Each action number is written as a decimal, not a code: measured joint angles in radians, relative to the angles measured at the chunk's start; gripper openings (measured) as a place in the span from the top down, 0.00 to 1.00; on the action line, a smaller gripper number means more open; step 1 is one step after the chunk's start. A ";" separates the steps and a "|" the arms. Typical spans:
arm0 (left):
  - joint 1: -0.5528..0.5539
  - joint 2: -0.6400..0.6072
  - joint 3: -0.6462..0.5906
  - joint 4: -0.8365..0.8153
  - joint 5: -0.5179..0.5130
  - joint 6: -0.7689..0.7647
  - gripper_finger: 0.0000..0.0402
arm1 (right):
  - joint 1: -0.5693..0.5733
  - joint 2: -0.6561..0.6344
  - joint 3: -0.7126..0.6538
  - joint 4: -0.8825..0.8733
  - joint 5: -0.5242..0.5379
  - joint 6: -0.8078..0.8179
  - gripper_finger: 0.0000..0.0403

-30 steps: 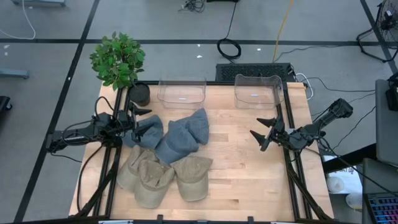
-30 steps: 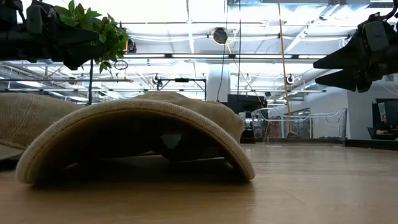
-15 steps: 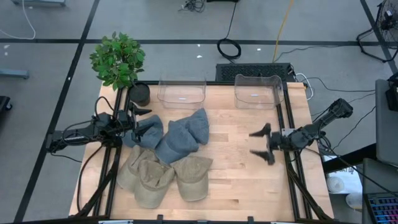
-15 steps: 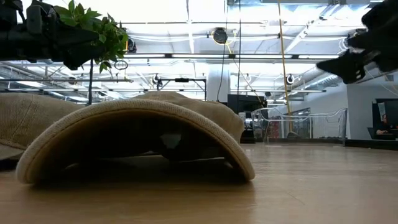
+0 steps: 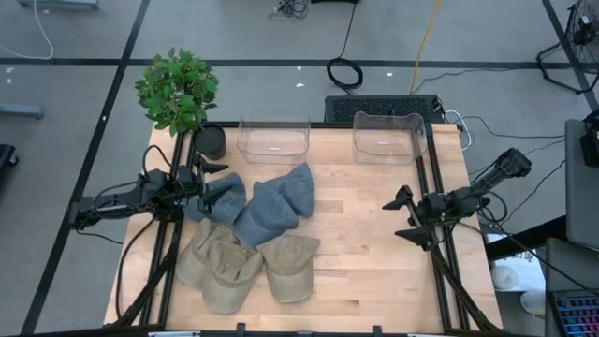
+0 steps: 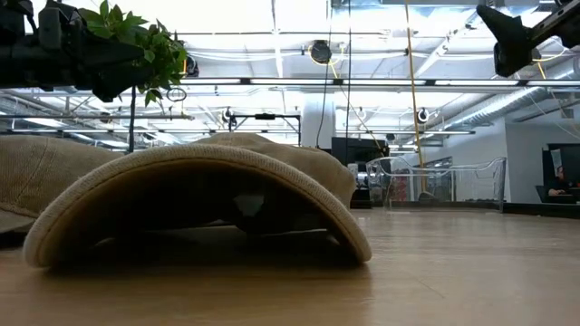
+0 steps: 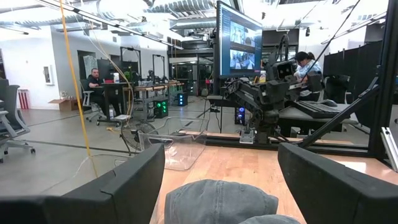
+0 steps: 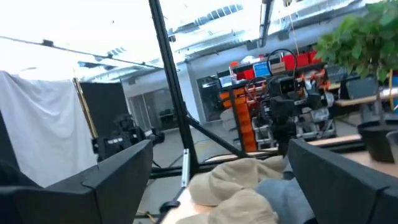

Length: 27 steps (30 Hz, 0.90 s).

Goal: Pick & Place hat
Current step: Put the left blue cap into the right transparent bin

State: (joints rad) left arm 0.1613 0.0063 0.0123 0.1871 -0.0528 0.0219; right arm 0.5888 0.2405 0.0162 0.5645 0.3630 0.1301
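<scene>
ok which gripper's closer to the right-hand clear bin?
Right. The right gripper sits open near the table's right edge, just in front of the right-hand clear bin; the left gripper is open across the table, over a grey hat.

We are in a robotics lab, an open industrial hall. Around our wooden table [image 5: 356, 243] the floor is grey concrete marked with dark tape lines, with cables [image 5: 344, 70] trailing across it. Beyond the table the ceiling is bare, hung with ducts and strip lights [image 6: 272, 81]. Farther off we see a large monitor [image 7: 239, 40] on a stand, desks where people [image 7: 94, 79] sit at computers, and orange equipment racks [image 8: 239, 121].
</scene>
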 joint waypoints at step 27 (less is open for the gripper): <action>0.000 0.000 0.000 0.000 0.000 0.000 0.19 | 0.000 0.009 0.000 0.074 0.212 -0.091 0.10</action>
State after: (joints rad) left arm 0.1616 0.0065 0.0124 0.1871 -0.0528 0.0219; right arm 0.5884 0.2499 0.0158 0.6389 0.5755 0.0391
